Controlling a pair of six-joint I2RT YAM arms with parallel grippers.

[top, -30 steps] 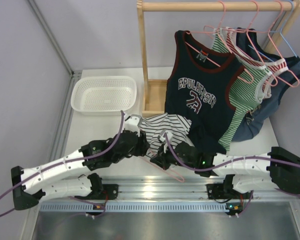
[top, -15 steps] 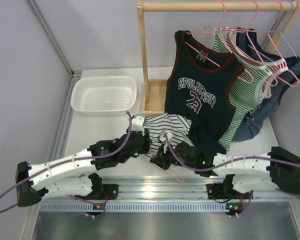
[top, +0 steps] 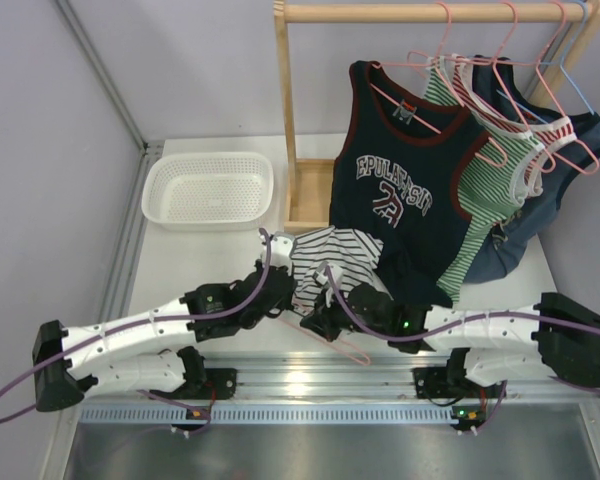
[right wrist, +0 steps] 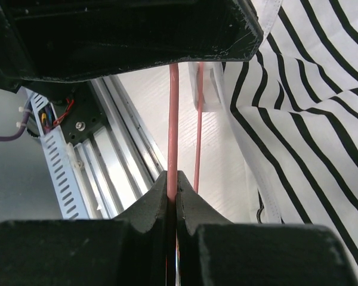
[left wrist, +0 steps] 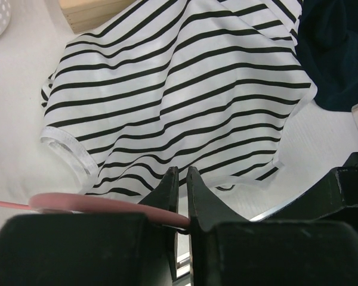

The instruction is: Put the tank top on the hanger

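Observation:
The tank top [top: 325,255], white with thin dark stripes, lies crumpled on the table below the rack; it fills the left wrist view [left wrist: 179,89] and shows at the right of the right wrist view [right wrist: 310,119]. The pink wire hanger [top: 345,345] lies at its near edge. My right gripper [top: 315,322] is shut on one hanger wire [right wrist: 173,131], the pads [right wrist: 172,176] pinching it. My left gripper [top: 288,287] sits at the top's near-left hem, jaws [left wrist: 182,173] drawn almost together, with the hanger's bent end [left wrist: 95,204] caught low between the fingers.
A white perforated basket [top: 208,188] stands at the back left. The wooden rack [top: 285,110] carries a navy lettered top [top: 400,190], a green striped top [top: 490,180] and a light blue hanger [top: 580,90]. An aluminium rail [top: 310,385] runs along the near edge.
My left arm has reached right to the tank top's near-left hem and its jaws have closed. The top has not moved. The right arm has held still.

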